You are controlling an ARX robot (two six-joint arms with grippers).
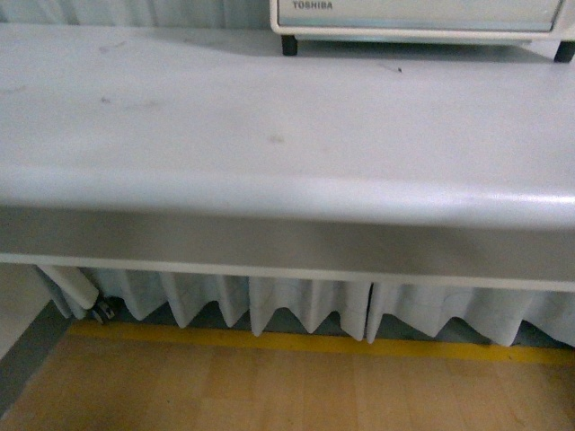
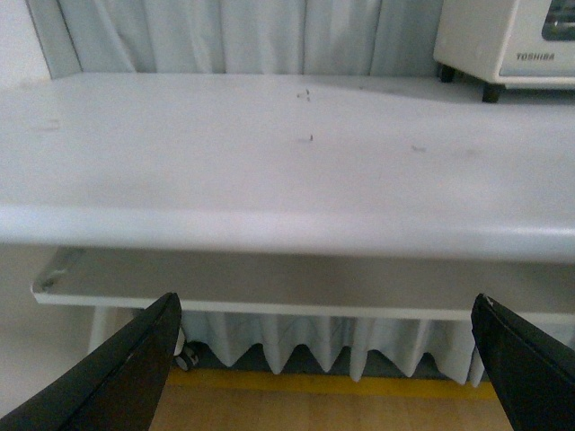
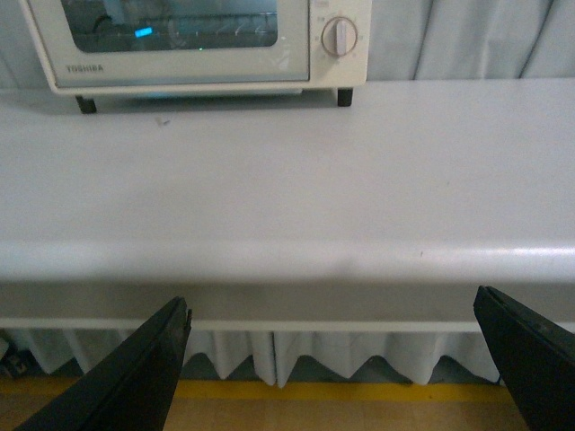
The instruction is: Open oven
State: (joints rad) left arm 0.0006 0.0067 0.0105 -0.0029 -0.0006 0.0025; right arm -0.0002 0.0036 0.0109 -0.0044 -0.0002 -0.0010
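1. Cream-white oven (image 1: 422,16) stands at the far edge of the bench (image 1: 269,135), toward 1 o'clock from the robot, with its door closed and a knob (image 3: 340,36) on its 3 o'clock side.
2. Left tool (image 2: 325,305): jaws spread wide apart, short of the bench's near edge.
3. Right tool (image 3: 331,301): jaws likewise wide apart, facing the oven.

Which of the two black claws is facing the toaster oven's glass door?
The right claw: its camera shows the dark glass door and round knob of the cream-white TOSHIBA toaster oven; the left claw sees only its corner.

Left tool (image 2: 325,299) and right tool (image 3: 331,298): plain black, tapering fingers (image 2: 126,377).
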